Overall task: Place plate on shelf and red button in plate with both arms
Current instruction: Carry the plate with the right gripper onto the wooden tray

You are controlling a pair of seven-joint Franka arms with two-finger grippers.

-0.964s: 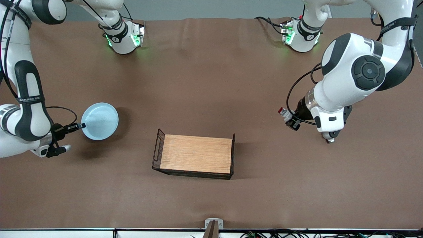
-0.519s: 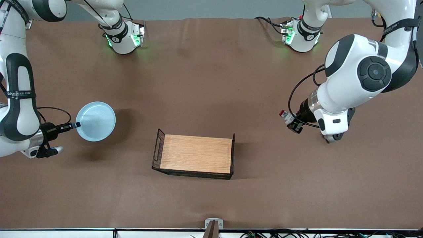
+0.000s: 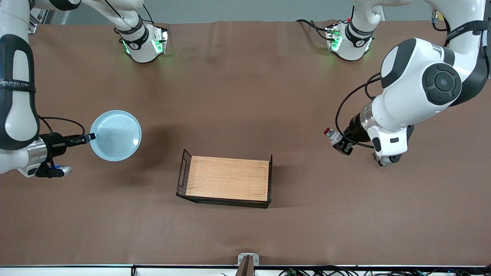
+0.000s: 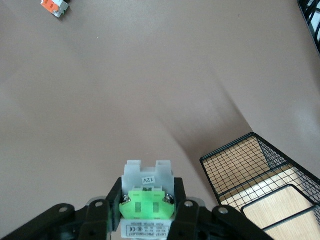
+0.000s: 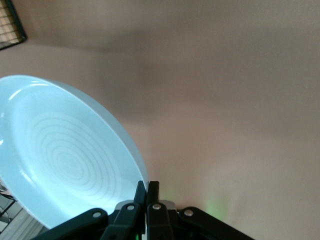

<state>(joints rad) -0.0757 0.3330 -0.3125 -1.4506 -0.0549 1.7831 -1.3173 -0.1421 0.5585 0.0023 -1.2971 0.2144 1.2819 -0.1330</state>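
Note:
The pale blue plate (image 3: 115, 135) hangs level above the table at the right arm's end, casting a shadow beside it. My right gripper (image 3: 91, 137) is shut on its rim; in the right wrist view the fingers (image 5: 140, 192) pinch the plate (image 5: 65, 155) edge. My left gripper (image 3: 339, 142) is over the table at the left arm's end, shut on the red button (image 3: 330, 134), whose red cap points away from the wrist. In the left wrist view the red button (image 4: 147, 192) shows its green patch between the pads of the left gripper (image 4: 147, 202).
A black wire basket with a wooden floor (image 3: 230, 178) stands mid-table between the two grippers, also seen as the basket (image 4: 250, 165) in the left wrist view. A small part with an orange patch (image 4: 55, 6) lies on the brown table.
The right arm has raised the plate and carried it nearer to the front camera. The left gripper with the red button has barely shifted.

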